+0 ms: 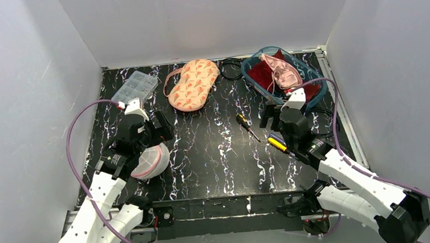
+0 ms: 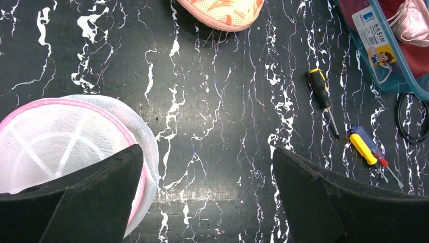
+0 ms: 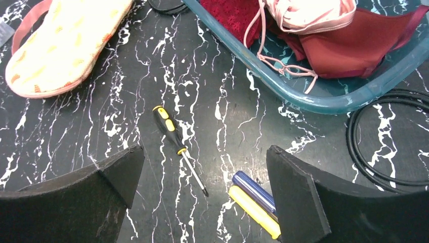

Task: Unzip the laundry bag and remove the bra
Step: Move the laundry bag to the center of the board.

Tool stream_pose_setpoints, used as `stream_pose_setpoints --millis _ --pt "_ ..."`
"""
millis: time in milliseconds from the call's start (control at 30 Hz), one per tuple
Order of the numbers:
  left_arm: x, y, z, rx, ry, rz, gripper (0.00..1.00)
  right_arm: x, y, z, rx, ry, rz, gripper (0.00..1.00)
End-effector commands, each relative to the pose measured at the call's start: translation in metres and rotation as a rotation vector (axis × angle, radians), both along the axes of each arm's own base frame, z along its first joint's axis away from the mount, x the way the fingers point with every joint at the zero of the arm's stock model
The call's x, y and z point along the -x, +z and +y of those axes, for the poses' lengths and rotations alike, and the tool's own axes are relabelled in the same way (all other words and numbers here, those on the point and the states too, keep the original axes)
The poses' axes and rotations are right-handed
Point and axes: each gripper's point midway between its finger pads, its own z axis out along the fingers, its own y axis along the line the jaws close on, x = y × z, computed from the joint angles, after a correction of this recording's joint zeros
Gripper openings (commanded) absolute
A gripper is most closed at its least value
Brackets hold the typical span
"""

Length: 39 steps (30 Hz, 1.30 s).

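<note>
The laundry bag (image 1: 150, 162) is a round white mesh pouch with pink trim, lying at the table's near left; it also shows in the left wrist view (image 2: 60, 142). I cannot see its zipper or what is inside it. My left gripper (image 1: 157, 131) is open and empty above the table, its left finger (image 2: 86, 202) over the bag's edge. A pink bra (image 1: 280, 71) and a dark red one (image 3: 369, 45) lie in a blue basin (image 1: 314, 100) at the back right. My right gripper (image 1: 275, 117) is open and empty above the screwdrivers.
A peach patterned padded item (image 1: 194, 84) with a pink strap lies at the back centre. A clear plastic box (image 1: 135, 86) is at the back left. A black-yellow screwdriver (image 1: 246, 125), yellow and blue screwdrivers (image 1: 277, 144) and a black cable loop (image 3: 384, 136) lie near the basin.
</note>
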Motion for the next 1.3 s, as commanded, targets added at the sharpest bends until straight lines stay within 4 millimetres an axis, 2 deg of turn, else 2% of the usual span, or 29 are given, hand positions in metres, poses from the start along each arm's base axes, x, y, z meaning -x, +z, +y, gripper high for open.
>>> stream_pose_setpoints --millis 0,133,333,467,533,667,767,867,933,1000,1267 --pt "0.005 0.001 0.000 -0.041 -0.058 -0.023 0.98 -0.009 0.010 -0.003 0.044 -0.048 0.027 0.99" --pt "0.004 0.001 -0.002 -0.041 -0.075 -0.019 0.98 -0.014 0.011 0.002 0.041 -0.054 0.058 0.99" --pt "0.010 0.005 -0.019 -0.008 -0.191 -0.046 0.98 -0.021 0.022 0.041 -0.032 0.125 -0.011 0.99" --pt "0.015 0.016 -0.031 0.047 -0.251 -0.112 0.98 -0.040 0.019 0.049 -0.059 0.038 0.073 0.99" --pt "0.012 0.013 -0.019 0.018 -0.191 -0.133 0.98 -0.049 0.021 0.060 -0.086 0.044 0.091 0.99" --pt "0.007 0.001 0.012 -0.086 -0.033 -0.054 0.98 -0.069 0.017 0.077 -0.221 0.081 0.125 0.99" --pt "0.007 -0.002 0.014 -0.096 -0.019 -0.022 0.98 -0.087 0.002 0.083 -0.286 0.079 0.161 0.96" --pt "0.007 0.000 0.012 -0.080 -0.025 -0.040 0.98 -0.100 0.000 0.112 -0.362 0.177 0.183 0.91" --pt "0.007 0.002 0.012 -0.073 -0.023 -0.055 0.98 -0.103 -0.002 0.144 -0.416 0.288 0.217 0.88" --pt "0.008 0.004 0.013 -0.070 -0.018 -0.064 0.98 -0.106 -0.010 0.167 -0.436 0.334 0.254 0.88" --pt "0.008 0.003 0.016 -0.082 0.000 -0.060 0.97 -0.124 -0.041 0.220 -0.608 0.315 0.365 0.86"
